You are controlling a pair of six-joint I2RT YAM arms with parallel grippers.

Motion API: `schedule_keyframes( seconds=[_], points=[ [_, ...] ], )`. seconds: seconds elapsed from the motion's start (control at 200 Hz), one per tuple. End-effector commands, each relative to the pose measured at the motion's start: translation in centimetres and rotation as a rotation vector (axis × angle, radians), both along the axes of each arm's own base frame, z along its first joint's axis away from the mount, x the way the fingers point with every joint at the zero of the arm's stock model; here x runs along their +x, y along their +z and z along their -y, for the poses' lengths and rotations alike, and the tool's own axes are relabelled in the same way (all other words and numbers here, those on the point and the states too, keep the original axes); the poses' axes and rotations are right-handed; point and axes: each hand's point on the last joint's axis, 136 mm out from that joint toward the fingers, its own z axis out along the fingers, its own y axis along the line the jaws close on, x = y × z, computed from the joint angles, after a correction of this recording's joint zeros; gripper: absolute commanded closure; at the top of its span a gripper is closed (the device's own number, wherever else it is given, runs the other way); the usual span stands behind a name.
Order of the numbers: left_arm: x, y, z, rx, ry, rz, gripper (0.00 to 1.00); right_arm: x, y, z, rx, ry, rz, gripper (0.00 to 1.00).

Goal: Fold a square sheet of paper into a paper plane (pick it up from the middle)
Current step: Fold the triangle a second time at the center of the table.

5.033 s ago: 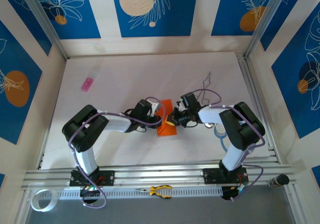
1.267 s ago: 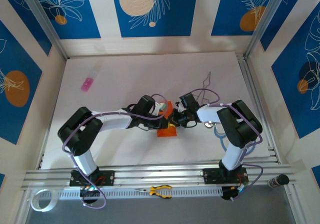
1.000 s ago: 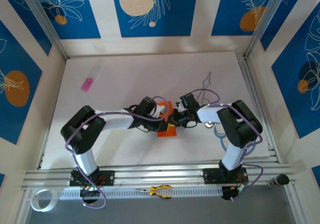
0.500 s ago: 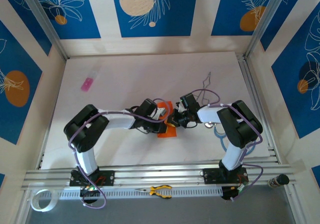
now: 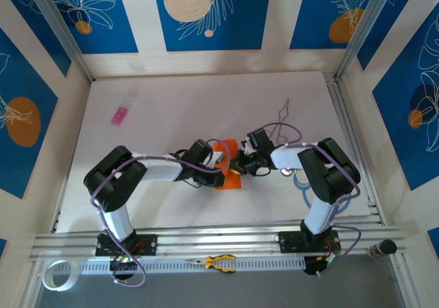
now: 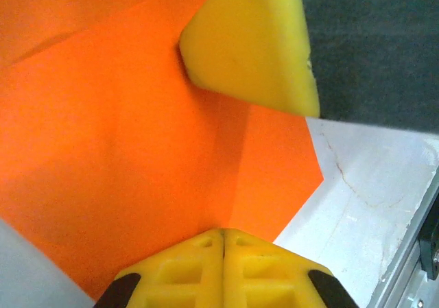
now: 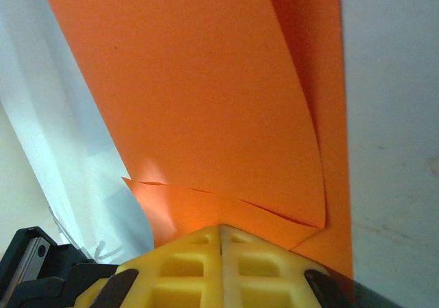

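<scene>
The orange sheet of paper (image 5: 230,182) lies creased and partly folded on the white table, between my two grippers. My left gripper (image 5: 220,162) is shut, its yellow tips (image 6: 223,234) resting on the sheet (image 6: 116,136) at the end of a crease. From the other side my right gripper (image 5: 236,165) is also shut, and its yellow fingers (image 6: 250,44) press on the same sheet. In the right wrist view the shut tips (image 7: 221,228) sit on the paper (image 7: 206,95), whose upper flap curls up slightly. Nothing shows between either pair of jaws.
A small pink object (image 5: 120,116) lies far left on the table (image 5: 171,109). Thin wire (image 5: 283,109) lies behind the right arm. Yellow-handled pliers (image 5: 219,262) and a white tape roll (image 5: 55,275) rest on the front rail.
My left gripper slid right over the paper, then eased back slightly to the left, uncovering more orange at the far edge. The right gripper has stayed in place.
</scene>
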Motion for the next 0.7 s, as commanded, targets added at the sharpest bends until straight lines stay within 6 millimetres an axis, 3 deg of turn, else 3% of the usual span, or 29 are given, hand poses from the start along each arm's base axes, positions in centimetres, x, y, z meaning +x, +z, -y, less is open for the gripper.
schedule_keyframes(
  seconds=[0.0,0.375,0.6,0.695],
  points=[
    [-2.3,-1.2,-1.7,0.053,-0.026,-0.054,0.95,-2.4,-3.5,2.6,-0.122,-0.034,-0.126,1.00],
    [-4.7,-1.2,-3.4,0.049,-0.033,-0.092,0.95,-1.7,-3.0,2.3,-0.135,-0.038,-0.116,1.00],
    [-2.0,5.2,-1.6,-0.075,-0.003,0.058,0.93,-1.5,-2.6,1.7,-0.131,-0.027,-0.109,1.00],
    [-0.1,6.3,-1.5,-0.093,0.047,0.105,0.91,-1.3,-2.5,1.5,-0.125,-0.022,-0.106,1.00]
  ],
)
